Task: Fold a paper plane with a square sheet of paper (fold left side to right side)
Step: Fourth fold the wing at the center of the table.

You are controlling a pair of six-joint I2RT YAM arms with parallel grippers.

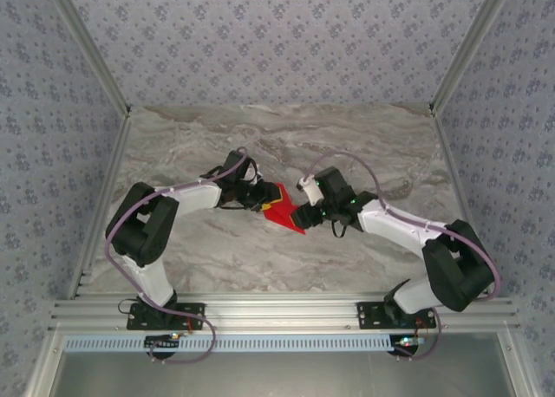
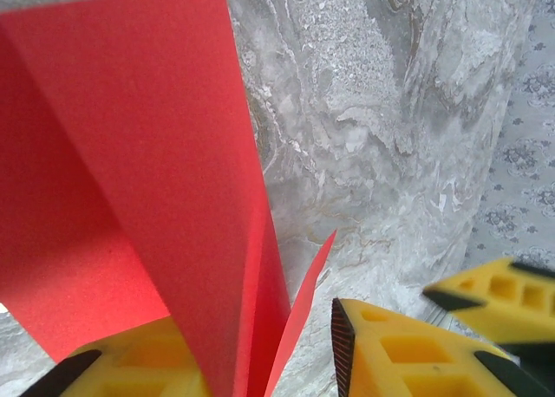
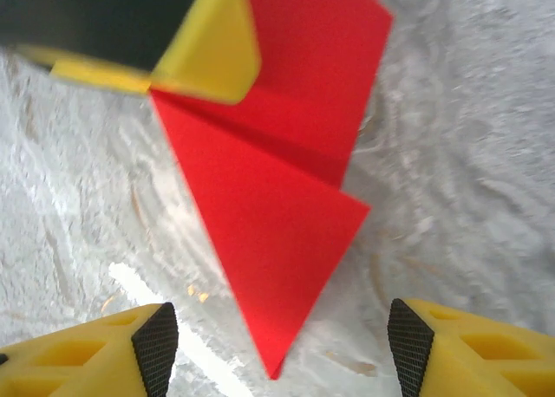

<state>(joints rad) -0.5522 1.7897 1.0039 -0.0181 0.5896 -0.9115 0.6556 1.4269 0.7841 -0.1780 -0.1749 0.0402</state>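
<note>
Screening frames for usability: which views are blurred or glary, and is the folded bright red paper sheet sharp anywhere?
Right wrist: motion-smeared, grey marble tabletop streaky with a white glare streak lower left, folded bright red paper sheet soft-edged. Left wrist: the paper crisp but grainy. Top external: evenly lit, sharp.

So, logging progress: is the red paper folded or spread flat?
Folded: the red paper shows overlapping flaps, creases and a sharp point.
</note>
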